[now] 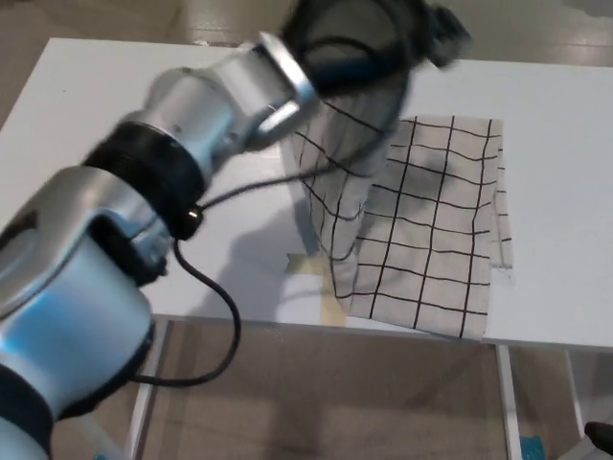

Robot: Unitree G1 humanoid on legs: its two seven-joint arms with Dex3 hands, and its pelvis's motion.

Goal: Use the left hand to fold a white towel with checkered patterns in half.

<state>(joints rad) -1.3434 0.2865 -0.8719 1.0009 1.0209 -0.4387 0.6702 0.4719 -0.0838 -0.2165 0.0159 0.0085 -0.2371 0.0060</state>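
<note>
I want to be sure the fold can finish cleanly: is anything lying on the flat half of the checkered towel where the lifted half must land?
Nothing visible: the flat part of the white black-checked cloth towel is bare below the black left hand.

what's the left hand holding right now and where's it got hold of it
The left hand holds the checkered towel by its lifted left edge, carrying that side above the half lying on the table. The exact grip point is motion-blurred.

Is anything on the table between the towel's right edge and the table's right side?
No. In the head view the stretch of white table right of the towel is bare.
</note>
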